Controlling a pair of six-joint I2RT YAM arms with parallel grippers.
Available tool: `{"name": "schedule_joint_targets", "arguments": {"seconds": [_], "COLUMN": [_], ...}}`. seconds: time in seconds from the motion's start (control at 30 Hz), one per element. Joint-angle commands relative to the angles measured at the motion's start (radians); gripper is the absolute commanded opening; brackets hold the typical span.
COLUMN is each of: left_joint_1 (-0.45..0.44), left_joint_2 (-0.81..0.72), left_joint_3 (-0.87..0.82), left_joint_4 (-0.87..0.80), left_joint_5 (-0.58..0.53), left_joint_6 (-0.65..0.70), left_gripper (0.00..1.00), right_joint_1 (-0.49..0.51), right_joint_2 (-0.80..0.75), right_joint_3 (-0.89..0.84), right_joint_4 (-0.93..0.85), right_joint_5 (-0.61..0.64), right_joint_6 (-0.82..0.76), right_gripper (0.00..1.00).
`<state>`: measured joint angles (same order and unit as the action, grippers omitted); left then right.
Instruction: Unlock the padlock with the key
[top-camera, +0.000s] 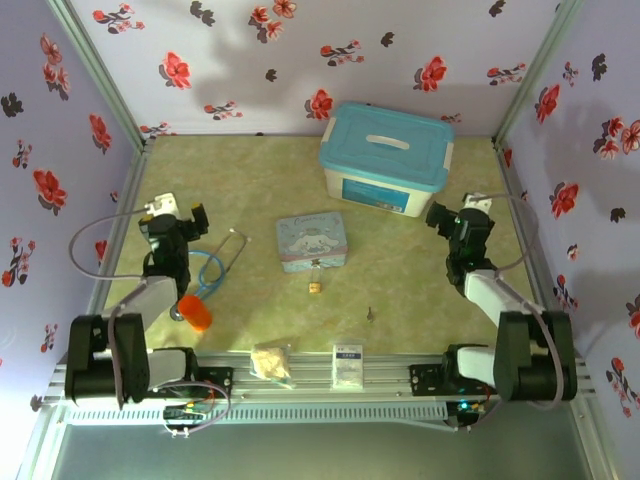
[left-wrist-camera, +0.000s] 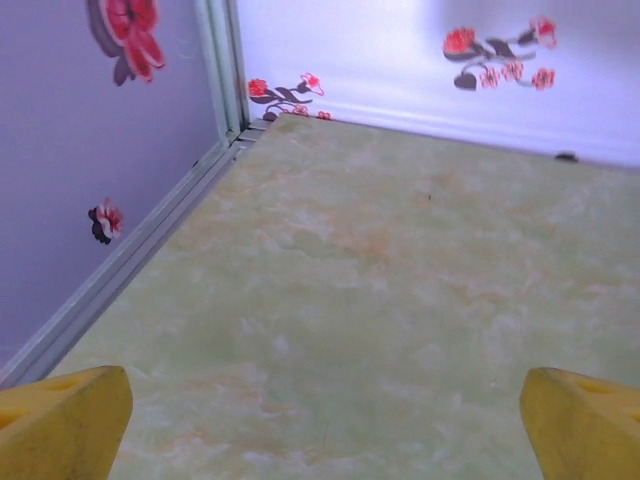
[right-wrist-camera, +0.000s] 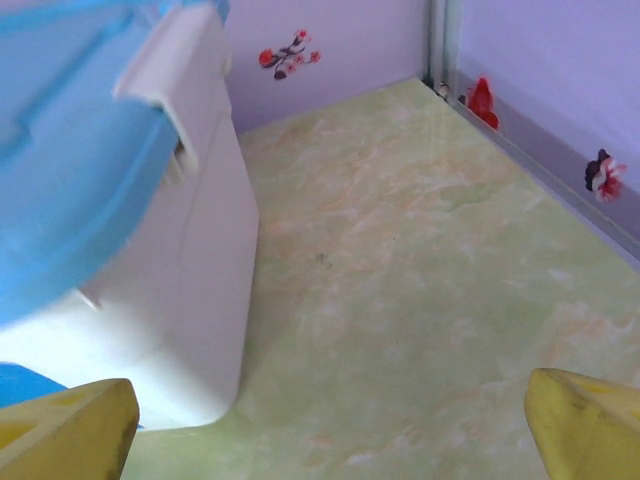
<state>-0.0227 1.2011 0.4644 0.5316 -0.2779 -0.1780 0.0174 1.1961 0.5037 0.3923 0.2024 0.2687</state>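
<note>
Just in front of the pale blue cartoon tin (top-camera: 311, 242), on the green table (top-camera: 420, 300), lies the tiny gold square padlock (top-camera: 314, 287). The little dark grey metal key (top-camera: 371, 314) lies a bit nearer the arms and to the right of the tin, apart from the padlock. Nothing touches either one.

The left tool (left-wrist-camera: 320, 425) is well off to the left of the tin. Its yellow fingers (left-wrist-camera: 60, 425) are spread wide with nothing between them. The right tool (right-wrist-camera: 325, 425) is well off to the right of the tin, beside the white box with the blue lid (top-camera: 385, 155). It is spread wide too and holds nothing.

So I think the job has not really begun. The key must be picked up, the padlock held, the key pushed in and turned, and the loop popped up. The loop is too small to see if it is shut.
</note>
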Motion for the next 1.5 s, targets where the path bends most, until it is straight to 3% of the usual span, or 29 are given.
{"name": "schedule_joint_targets", "arguments": {"seconds": [0.0,0.17,0.3,0.4,0.6,0.8,0.9,1.2,1.47], "left_joint_1": [-0.006,-0.002,-0.035,-0.152,-0.368,-0.597,-0.668,-0.791,-0.815], "left_joint_2": [-0.084,-0.153,-0.151,-0.141,-0.148,-0.133,-0.115,-0.081,-0.060], "left_joint_3": [0.045,-0.042,0.077,0.171,0.240,0.247,0.251,0.204,0.171], "left_joint_4": [-0.166,-0.040,-0.294,-0.463,-0.618,-0.619,-0.587,-0.530,-0.502], "left_joint_5": [0.005,0.243,0.401,0.413,0.413,0.429,0.470,0.460,0.434], "left_joint_6": [-0.215,-0.339,-0.373,-0.307,-0.304,-0.382,-0.433,-0.520,-0.556], "left_gripper": [1.00,1.00,1.00,1.00,1.00,1.00,1.00,1.00,1.00], "right_joint_1": [-0.006,-0.003,0.053,0.177,0.463,0.704,0.797,0.949,1.026], "right_joint_2": [-0.075,-0.122,-0.175,-0.193,-0.149,-0.129,-0.159,-0.142,-0.052], "right_joint_3": [0.076,0.095,0.089,0.093,0.106,0.049,0.004,-0.060,-0.057], "right_joint_4": [-0.329,-0.451,-0.569,-0.673,-0.849,-0.867,-0.843,-0.803,-0.746], "right_joint_5": [-0.049,-0.389,-0.435,-0.389,-0.189,-0.126,-0.077,-0.044,-0.025], "right_joint_6": [0.193,0.207,0.236,0.227,0.266,0.423,0.507,0.625,0.651], "right_gripper": [0.99,0.99,0.99,0.97,0.87,0.65,0.60,0.51,0.38]}}
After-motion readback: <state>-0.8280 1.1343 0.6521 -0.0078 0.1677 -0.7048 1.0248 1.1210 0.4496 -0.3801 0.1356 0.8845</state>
